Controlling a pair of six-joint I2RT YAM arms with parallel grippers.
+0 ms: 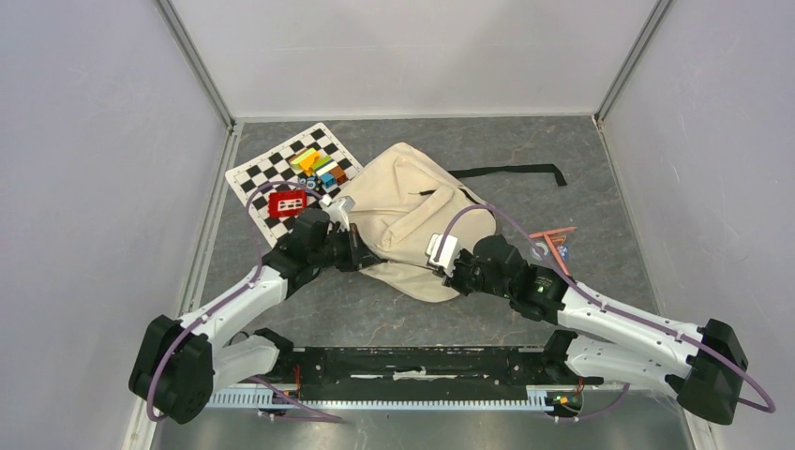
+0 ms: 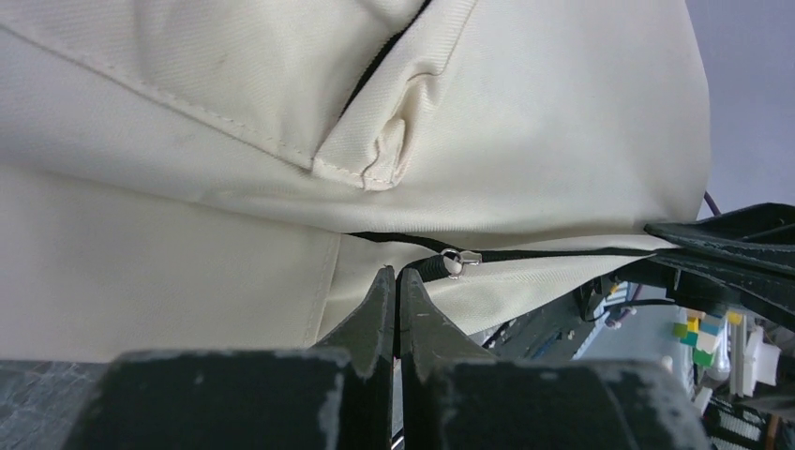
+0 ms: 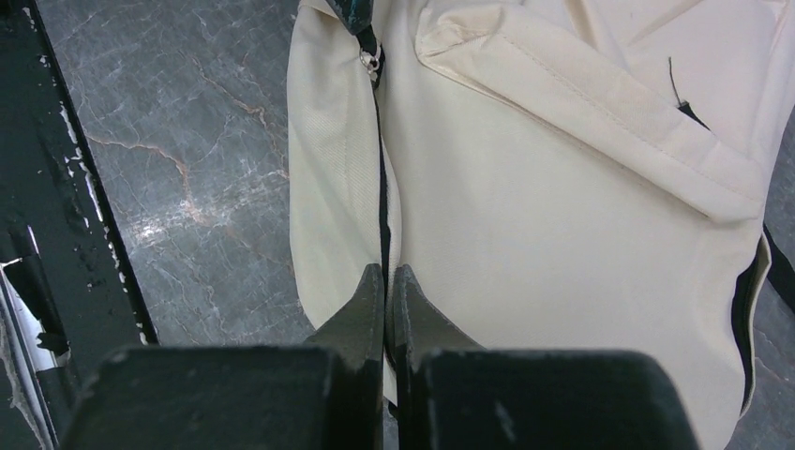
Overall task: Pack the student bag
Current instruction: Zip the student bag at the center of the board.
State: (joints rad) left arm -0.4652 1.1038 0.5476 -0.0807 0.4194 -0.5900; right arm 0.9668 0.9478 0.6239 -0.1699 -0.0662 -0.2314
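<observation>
The student bag point(image 1: 412, 211), a cream canvas backpack with black trim, lies flat mid-table. My left gripper point(image 1: 367, 255) sits at its left side. In the left wrist view this gripper point(image 2: 397, 274) is shut on the black zipper pull cord point(image 2: 433, 268), which leads to the metal slider ring point(image 2: 457, 261). My right gripper point(image 1: 448, 267) is at the bag's near edge. In the right wrist view it point(image 3: 388, 270) is shut on the cream fabric beside the black zipper line point(image 3: 382, 187). The slider point(image 3: 370, 61) shows at the far end of that line. The zipper looks closed and the bag's inside is hidden.
A checkered board point(image 1: 281, 169) at the back left carries coloured blocks point(image 1: 319, 167) and a red box point(image 1: 288, 202). Thin orange sticks point(image 1: 553, 239) lie right of the bag. A black strap point(image 1: 511, 172) trails behind it. The black base rail point(image 1: 412, 361) runs along the near edge.
</observation>
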